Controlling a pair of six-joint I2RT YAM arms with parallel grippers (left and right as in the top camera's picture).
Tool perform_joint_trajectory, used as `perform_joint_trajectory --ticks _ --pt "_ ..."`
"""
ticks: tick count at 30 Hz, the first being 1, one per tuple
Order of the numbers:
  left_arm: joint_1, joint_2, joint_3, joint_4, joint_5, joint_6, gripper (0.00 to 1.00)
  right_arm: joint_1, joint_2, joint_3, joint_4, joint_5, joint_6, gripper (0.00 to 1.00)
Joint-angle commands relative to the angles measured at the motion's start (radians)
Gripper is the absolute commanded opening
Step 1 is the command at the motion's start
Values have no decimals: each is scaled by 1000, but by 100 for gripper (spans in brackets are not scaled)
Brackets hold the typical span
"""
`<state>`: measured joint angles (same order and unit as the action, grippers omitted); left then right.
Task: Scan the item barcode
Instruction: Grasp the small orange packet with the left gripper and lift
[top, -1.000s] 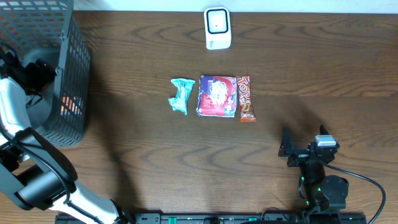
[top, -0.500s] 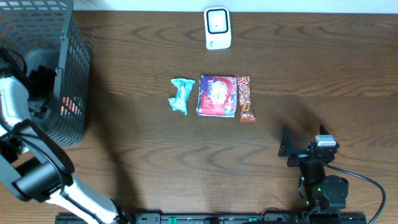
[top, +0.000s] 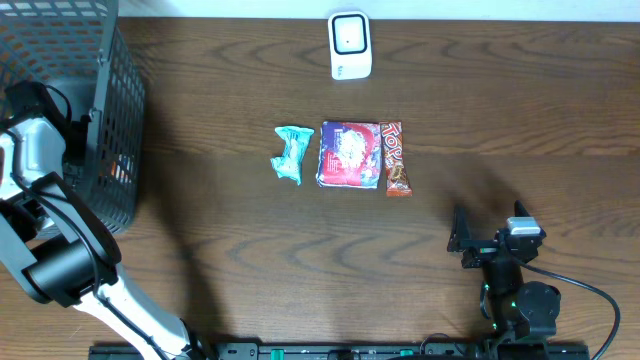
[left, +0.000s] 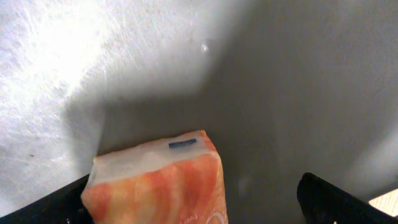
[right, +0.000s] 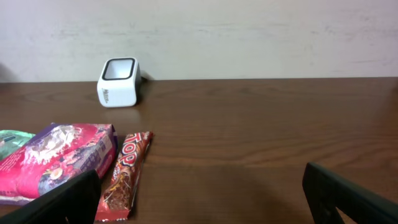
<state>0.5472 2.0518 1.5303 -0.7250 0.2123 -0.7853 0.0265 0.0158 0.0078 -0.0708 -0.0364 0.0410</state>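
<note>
Grey mesh basket (top: 122, 100) around left pincer (left: 196, 208) and orange packet (left: 163, 177)

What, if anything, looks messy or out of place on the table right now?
Only the teal packet at the left end of the row: it looks crumpled and twisted, while the snack bag and chocolate bar beside it lie flat and straight. Nothing looks spilled.
</note>
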Motion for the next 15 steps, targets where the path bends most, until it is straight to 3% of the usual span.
perform_joint_trajectory --ticks 1,10,15 --pt "-4 19 -5 -1 -13 -29 98 -3 -4 -2 -3 1 6 99" --pt "-6 52 -10 -34 -162 -28 98 -3 -4 -2 -3 1 6 99" --pt "-6 53 -32 -34 -210 -27 86 -3 -5 -2 -3 1 6 99"
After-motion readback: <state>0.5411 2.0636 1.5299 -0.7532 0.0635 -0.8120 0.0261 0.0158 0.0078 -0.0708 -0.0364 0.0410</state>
